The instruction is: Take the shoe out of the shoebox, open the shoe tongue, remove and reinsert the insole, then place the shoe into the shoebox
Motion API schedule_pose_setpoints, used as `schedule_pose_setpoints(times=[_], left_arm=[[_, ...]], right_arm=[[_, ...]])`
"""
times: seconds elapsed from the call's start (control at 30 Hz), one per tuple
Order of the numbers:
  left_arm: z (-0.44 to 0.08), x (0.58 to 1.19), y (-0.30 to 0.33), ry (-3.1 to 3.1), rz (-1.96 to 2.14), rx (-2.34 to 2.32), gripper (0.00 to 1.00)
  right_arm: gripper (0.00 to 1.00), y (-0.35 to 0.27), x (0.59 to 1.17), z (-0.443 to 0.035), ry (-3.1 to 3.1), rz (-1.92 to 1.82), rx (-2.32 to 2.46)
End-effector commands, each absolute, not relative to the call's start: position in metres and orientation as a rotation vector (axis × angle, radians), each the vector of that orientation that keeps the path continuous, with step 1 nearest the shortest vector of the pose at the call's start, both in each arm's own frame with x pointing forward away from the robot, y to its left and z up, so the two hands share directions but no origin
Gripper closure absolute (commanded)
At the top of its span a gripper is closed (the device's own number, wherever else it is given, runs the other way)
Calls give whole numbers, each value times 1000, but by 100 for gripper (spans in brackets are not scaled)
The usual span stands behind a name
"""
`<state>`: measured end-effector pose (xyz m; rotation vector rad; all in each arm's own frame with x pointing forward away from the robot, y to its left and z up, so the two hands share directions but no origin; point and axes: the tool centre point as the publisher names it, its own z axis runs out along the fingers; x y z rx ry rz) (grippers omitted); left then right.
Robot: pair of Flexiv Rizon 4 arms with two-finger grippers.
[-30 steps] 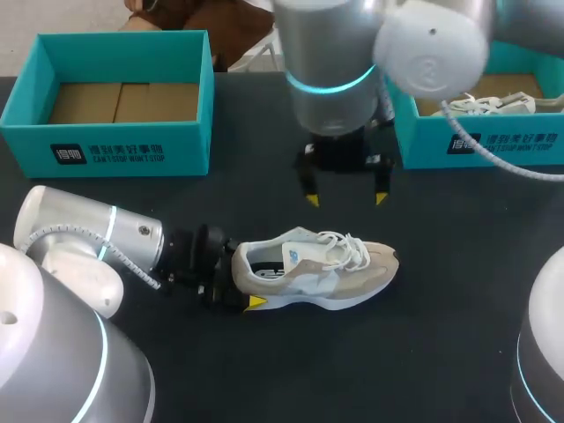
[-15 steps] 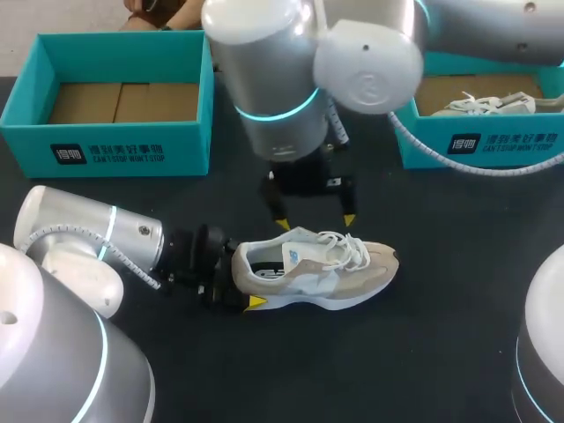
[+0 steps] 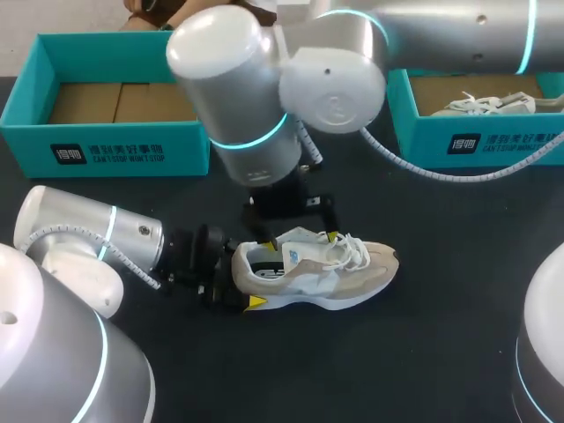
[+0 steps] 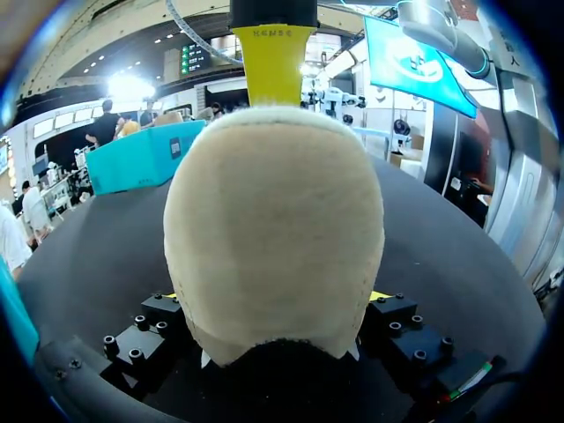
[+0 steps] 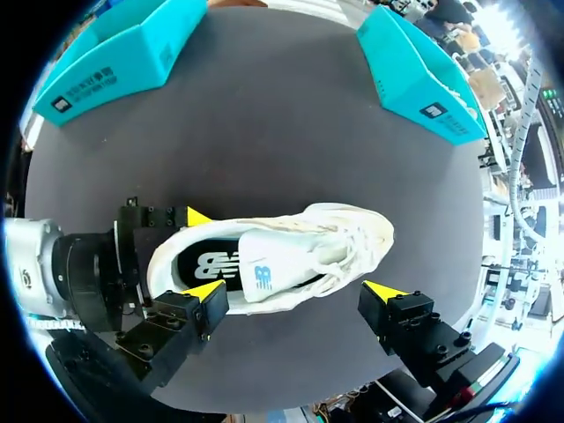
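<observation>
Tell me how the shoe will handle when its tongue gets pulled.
The shoe, a mesh runner, is probably light; its padded tongue should flex easily. The left tool clamps the heel, so it likely won't slide or tip.

A beige-and-white lace-up sneaker [image 3: 328,275] stands upright on its sole near the table's middle, toe toward 3 o'clock and heel toward 9 o'clock. Its white tongue [image 5: 275,264] lies over the opening, where a black insole [image 5: 210,263] shows inside. An open teal cardboard shoebox [image 3: 123,145] sits at 10 o'clock from it, its brown floor showing. A second teal shoebox [image 3: 493,143] at 2 o'clock holds another white sneaker [image 3: 490,104].
</observation>
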<state>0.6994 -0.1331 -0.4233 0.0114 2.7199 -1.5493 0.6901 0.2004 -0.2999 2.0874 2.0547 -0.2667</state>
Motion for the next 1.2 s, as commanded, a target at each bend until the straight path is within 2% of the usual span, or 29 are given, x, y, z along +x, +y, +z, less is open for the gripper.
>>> schedule_pose_setpoints(times=[0.03, 0.67, 0.7, 0.73, 0.77, 0.8, 0.87, 1.03, 1.2], left_arm=[[-424, 701, -133, 2722, -1544, 12, 100], [-424, 701, -133, 2722, -1544, 12, 100], [-424, 701, -133, 2722, -1544, 12, 100], [-424, 701, -133, 2722, -1544, 12, 100], [-424, 701, -133, 2722, -1544, 12, 100], [-424, 701, -133, 2722, -1544, 12, 100], [-424, 701, -133, 2722, -1544, 12, 100], [-424, 701, -133, 2722, -1544, 12, 100], [-424, 701, -133, 2722, -1544, 12, 100]], right_arm=[[0, 212, 686, -317, 1850, -446, 2052], [0, 186, 693, -354, 1789, -447, 2128], [3, 183, 694, -353, 1786, -443, 2127], [21, 180, 696, -351, 1778, -446, 2128], [31, 178, 697, -350, 1777, -447, 2128], [48, 175, 698, -349, 1775, -448, 2126], [52, 172, 699, -347, 1773, -456, 2119], [77, 165, 697, -335, 1765, -474, 2116], [80, 162, 691, -319, 1762, -476, 2131]])
